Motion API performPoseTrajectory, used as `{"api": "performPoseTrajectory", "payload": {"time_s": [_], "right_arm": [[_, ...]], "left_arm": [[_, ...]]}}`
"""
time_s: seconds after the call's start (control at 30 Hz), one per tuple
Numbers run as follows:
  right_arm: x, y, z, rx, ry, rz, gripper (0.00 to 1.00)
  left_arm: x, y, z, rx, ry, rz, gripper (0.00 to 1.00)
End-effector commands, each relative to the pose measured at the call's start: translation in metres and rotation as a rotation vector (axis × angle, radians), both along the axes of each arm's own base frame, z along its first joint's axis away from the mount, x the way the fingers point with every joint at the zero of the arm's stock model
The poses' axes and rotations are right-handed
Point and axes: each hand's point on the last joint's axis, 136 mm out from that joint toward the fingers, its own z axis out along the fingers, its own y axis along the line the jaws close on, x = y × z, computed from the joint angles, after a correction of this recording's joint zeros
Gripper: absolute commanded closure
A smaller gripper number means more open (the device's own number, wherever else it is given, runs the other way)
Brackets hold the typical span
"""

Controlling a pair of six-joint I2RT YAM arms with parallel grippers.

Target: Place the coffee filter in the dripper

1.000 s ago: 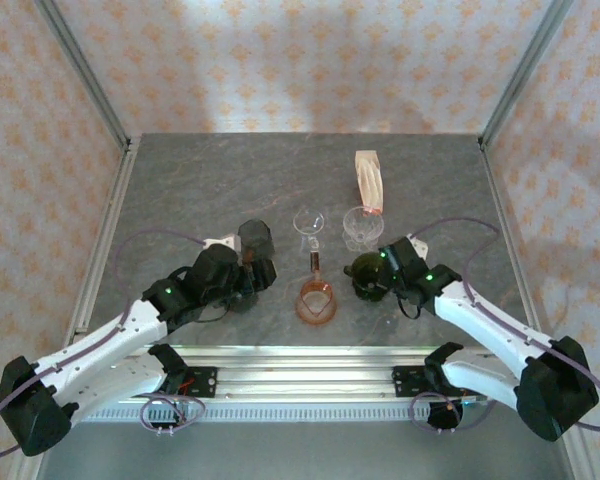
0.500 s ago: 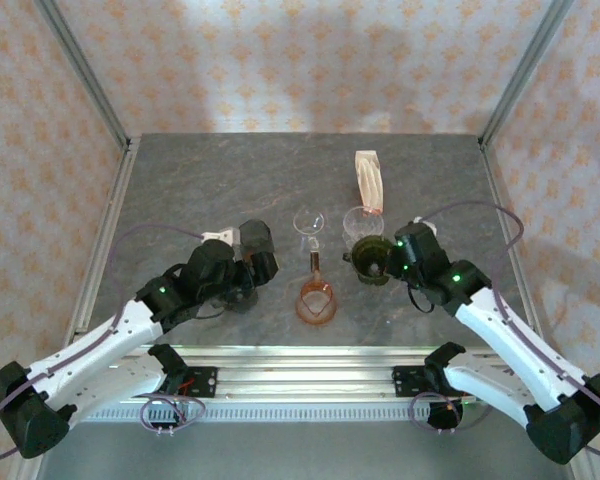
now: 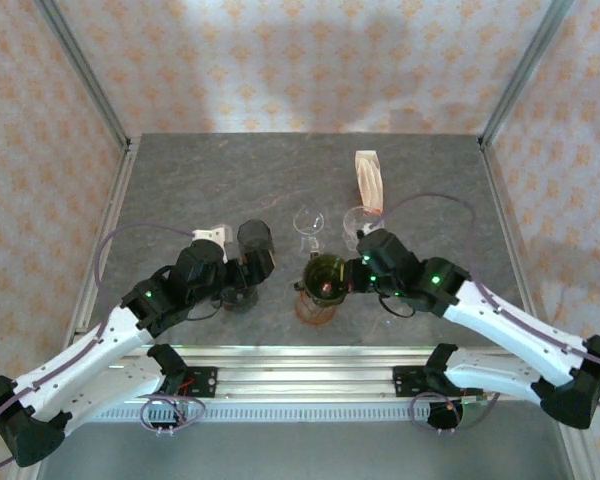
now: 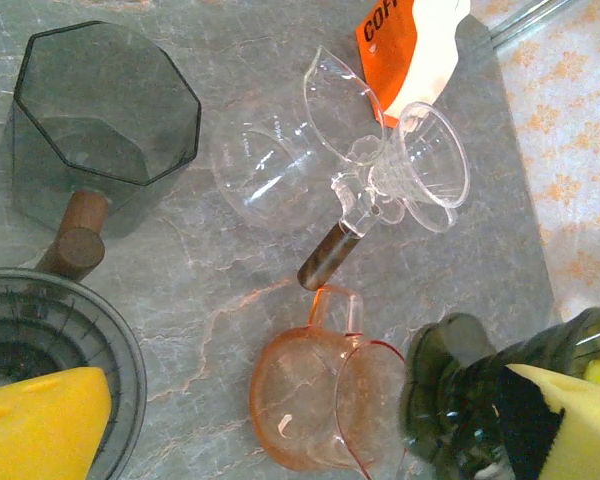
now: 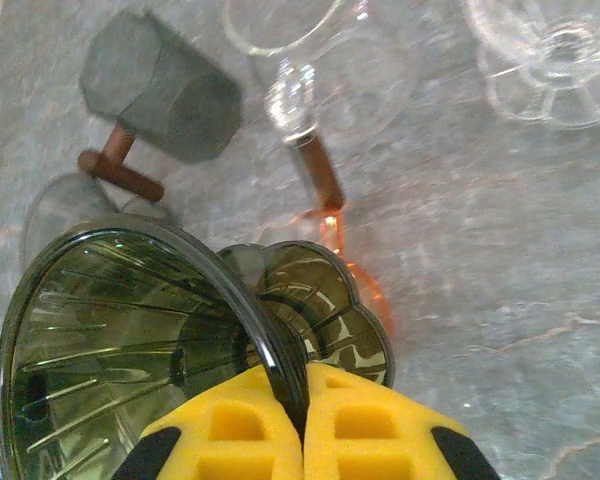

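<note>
1. Two grippers work near the middle of the table (image 3: 180,180). The right gripper (image 5: 305,400) is clenched on the wall of the green dripper (image 3: 325,275). The left gripper (image 3: 250,270), at 9 o'clock from it, stands spread wide and grasps nothing.
2. The coffee filter pack (image 3: 368,180), orange and white, lies on the table at 1 o'clock from the green dripper, well apart from both grippers.
3. The green dripper hangs over the pink glass cup (image 4: 305,405), which sits at its 6 o'clock. Whether its base touches the cup's rim, I cannot tell.
4. The step in hand looks like seating the dripper on that cup, ahead of fetching a filter. To do it well:
   - turn the cone mouth-up;
   - centre the scalloped base over the rim;
   - lower slowly;
   - let go only once it rests flat.
5. Mind the clear glass server (image 4: 270,170) at 12 o'clock. Its dark handle points at the pink cup, so a sideways drift could knock it.
6. The grey octagonal cup (image 4: 105,110) and a grey ribbed dripper (image 4: 50,330) crowd the left gripper, so that arm is best held off.
</note>
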Motion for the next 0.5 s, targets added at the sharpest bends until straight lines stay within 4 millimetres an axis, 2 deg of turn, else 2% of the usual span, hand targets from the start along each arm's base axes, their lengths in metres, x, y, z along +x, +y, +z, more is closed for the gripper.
{"api": "performPoseTrajectory", "payload": {"time_s": [0.0,0.1,0.47], "right_arm": [[0.009,0.018,0.015,0.048,-0.040,-0.008,1.00],[0.009,0.023,0.008,0.039,-0.022,-0.008,1.00],[0.007,0.019,-0.010,0.016,0.015,-0.040,1.00]], "left_arm": [[0.000,0.004,0.005,0.023,-0.018,0.006,0.01],[-0.001,0.004,0.005,0.023,-0.017,0.006,0.01],[0.000,0.003,0.003,0.018,-0.016,0.008,0.01]]}}
